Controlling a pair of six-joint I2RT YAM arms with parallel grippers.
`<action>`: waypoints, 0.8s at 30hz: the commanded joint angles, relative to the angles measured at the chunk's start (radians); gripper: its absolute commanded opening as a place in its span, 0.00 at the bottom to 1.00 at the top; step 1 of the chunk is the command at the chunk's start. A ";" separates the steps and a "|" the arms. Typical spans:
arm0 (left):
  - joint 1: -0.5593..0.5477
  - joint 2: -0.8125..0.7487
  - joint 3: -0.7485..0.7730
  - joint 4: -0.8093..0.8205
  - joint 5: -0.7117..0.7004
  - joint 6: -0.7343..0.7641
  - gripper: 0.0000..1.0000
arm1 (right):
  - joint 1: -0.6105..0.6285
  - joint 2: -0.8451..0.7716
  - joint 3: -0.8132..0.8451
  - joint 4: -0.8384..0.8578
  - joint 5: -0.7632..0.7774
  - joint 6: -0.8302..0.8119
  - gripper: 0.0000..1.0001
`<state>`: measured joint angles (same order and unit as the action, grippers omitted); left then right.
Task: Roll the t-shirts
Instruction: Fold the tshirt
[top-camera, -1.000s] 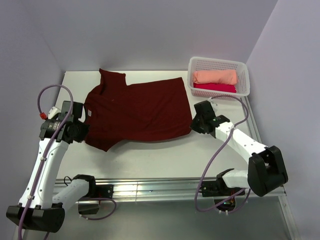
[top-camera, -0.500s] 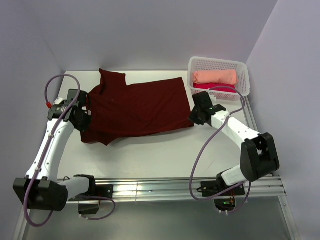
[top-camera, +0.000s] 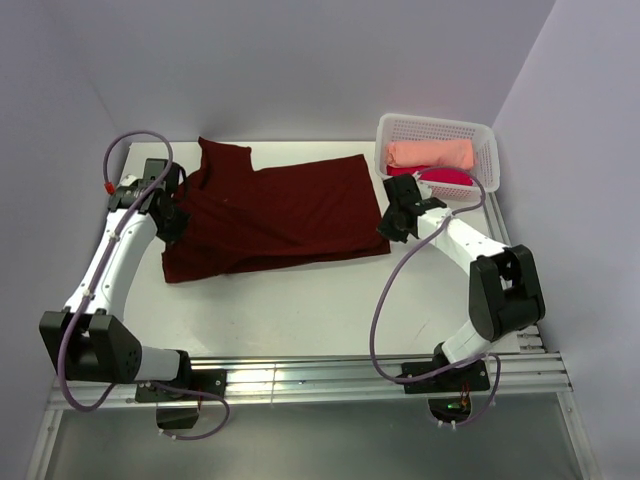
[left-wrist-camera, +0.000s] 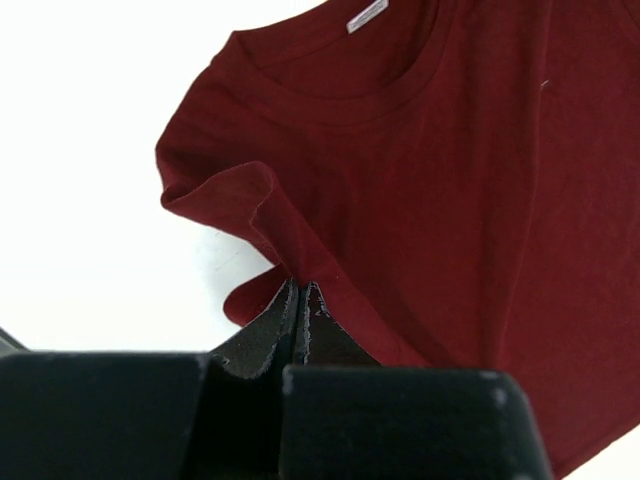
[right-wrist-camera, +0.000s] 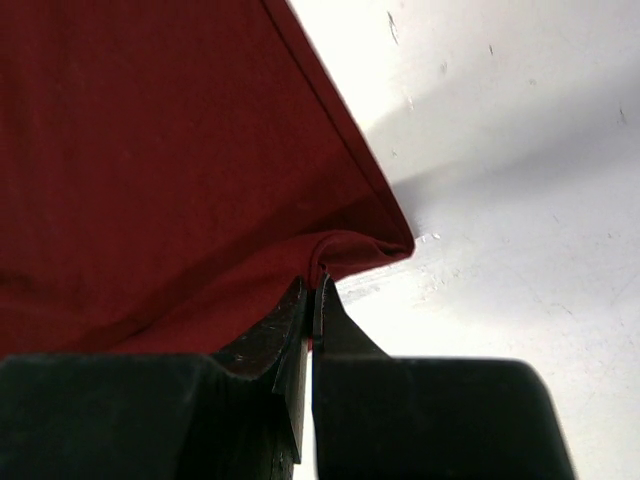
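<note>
**Top external view: maroon shirt was stretched crosswise between both grippers**

Top external showed the maroon t-shirt (top-camera: 270, 215) lying partly on the table (top-camera: 300, 310), its near edge lifted by both grippers. Its long axis ran left to right, with the collar end towards the left arm and the hem end towards the right arm. The left gripper (top-camera: 172, 215) sat at the collar-and-sleeve end and the right gripper (top-camera: 388, 228) at the hem end, so each arm was nearest its own end of the cloth.

In the left wrist view the jaws were closed tight on a raised fold of the sleeve edge. The collar and its grey neck label (left-wrist-camera: 366, 17) lay beyond the tips. In the right wrist view the jaws were likewise pinched shut on cloth just beside the near hem corner, which puckered up at the tips.

The peach t-shirt (top-camera: 430, 153) and the crimson t-shirt (top-camera: 445, 176) lay bundled in the white basket (top-camera: 437, 124) at the far right, just behind the right gripper.

Since the shirt lay away from both grippers towards the back wall, any fold or roll probably had to carry the held edge over the body in that direction, with both ends moving evenly.
</note>
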<state>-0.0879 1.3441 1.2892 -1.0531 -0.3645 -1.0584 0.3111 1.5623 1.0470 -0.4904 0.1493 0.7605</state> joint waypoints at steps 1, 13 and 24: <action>0.007 0.024 0.059 0.048 -0.014 0.043 0.00 | -0.014 0.025 0.076 0.004 0.029 -0.007 0.00; 0.010 0.147 0.163 0.058 -0.044 0.101 0.00 | -0.026 0.113 0.137 0.004 0.032 0.010 0.00; 0.010 0.233 0.236 0.061 -0.051 0.141 0.01 | -0.029 0.188 0.186 0.007 0.036 0.026 0.00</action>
<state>-0.0834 1.5654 1.4754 -1.0107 -0.3851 -0.9520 0.2935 1.7248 1.1809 -0.4946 0.1532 0.7727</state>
